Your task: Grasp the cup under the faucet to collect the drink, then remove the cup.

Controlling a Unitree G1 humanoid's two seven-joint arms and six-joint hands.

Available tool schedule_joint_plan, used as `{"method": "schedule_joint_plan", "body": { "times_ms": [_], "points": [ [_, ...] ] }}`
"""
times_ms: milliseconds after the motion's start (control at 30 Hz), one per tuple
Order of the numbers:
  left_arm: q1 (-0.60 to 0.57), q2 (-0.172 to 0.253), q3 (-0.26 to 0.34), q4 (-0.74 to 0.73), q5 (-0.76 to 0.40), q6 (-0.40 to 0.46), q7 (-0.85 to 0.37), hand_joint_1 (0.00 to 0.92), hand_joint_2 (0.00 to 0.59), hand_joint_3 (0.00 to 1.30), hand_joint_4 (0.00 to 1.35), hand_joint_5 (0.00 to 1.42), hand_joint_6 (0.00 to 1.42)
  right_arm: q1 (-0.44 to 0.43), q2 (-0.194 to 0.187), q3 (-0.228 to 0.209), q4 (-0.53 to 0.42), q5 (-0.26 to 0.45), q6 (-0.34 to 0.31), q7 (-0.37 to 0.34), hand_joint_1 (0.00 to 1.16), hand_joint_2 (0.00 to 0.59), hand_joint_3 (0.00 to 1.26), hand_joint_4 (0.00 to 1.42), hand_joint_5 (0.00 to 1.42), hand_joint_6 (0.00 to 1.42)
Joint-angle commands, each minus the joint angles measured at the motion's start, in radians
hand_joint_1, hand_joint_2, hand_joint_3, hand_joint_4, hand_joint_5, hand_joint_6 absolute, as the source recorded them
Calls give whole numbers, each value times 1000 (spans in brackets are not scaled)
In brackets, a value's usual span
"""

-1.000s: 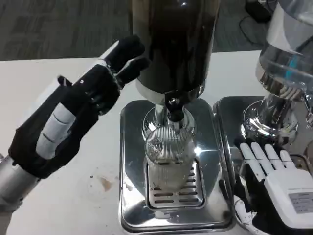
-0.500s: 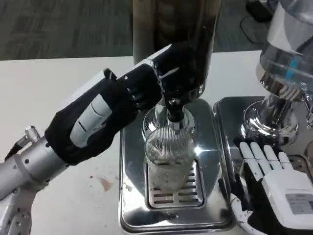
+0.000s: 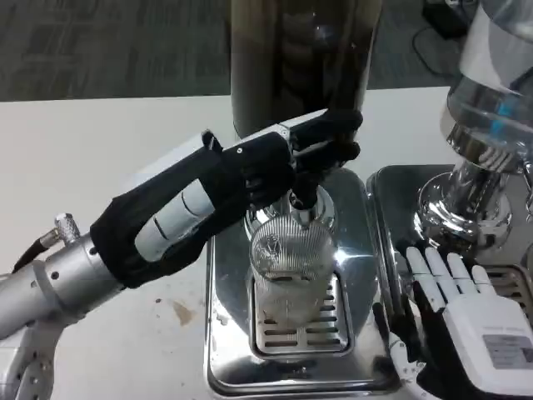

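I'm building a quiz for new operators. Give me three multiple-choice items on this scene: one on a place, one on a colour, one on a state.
1. Where does the ribbed glass cup stand?
A. on the drip tray under the faucet
B. on the bare table
C. in the right robot hand

2. What colour is the table?
A. black
B. white
C. red

3. What is the right robot hand doing?
A. gripping the cup
B. holding nothing, fingers apart
C. pressing the faucet

Answers: 1 A, it sits on the slotted drip tray below the faucet. 2 B, its surface is white. 3 B, it lies beside the tray, apart from the cup.
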Motion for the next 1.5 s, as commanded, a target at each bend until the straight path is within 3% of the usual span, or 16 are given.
{"method": "schedule_joint_plan", "body": {
  "times_ms": [33, 400, 533, 600, 733, 867, 967, 1133, 1500],
  "points": [
    [-9, 48, -11, -7, 90, -71, -61, 0, 144, 144, 0, 79, 8, -3, 11, -12, 1, 24, 10, -12, 356, 573, 24, 0, 0, 0],
    [-25, 93, -10, -18, 157, -183, -79, 0, 149, 181, 0, 90, 9, -1, 27, -13, 3, 49, 16, -17, 365, 573, 30, 0, 0, 0],
    [-21, 100, -13, -20, 156, -193, -77, 0, 150, 195, 0, 92, 0, 28, 41, -51, -8, 203, -70, -31, 371, 562, 40, 0, 0, 32],
    [-17, 100, -14, -21, 155, -192, -75, 0, 150, 195, 0, 92, 0, 31, 38, -66, -14, 284, -115, -1, 384, 544, 51, 7, 2, 68],
    [-3, 98, -14, -29, 152, -186, -69, 0, 150, 196, 0, 93, 0, 19, 34, -87, -14, 396, -169, 57, 436, 434, 54, 50, 70, 160],
    [9, 91, -15, -42, 151, -177, -55, 0, 150, 196, 0, 93, 0, -21, 45, -103, -27, 530, -158, 175, 464, 308, 1, 25, 73, 193],
    [15, 91, -11, -52, 153, -171, -40, 0, 150, 196, 0, 93, 0, -51, 60, -111, -29, 601, -125, 246, 465, 267, 0, 0, 4, 163],
    [24, 91, -12, -70, 154, -155, -21, 0, 150, 196, 0, 89, 0, -98, 53, -103, -43, 593, -57, 328, 544, 184, 0, 0, 0, 7],
    [30, 93, -5, -82, 154, -137, 1, 0, 149, 202, 0, 82, 0, -183, 90, -89, 0, 624, -28, 379, 575, 171, 0, 0, 0, 0]
  ]
}}
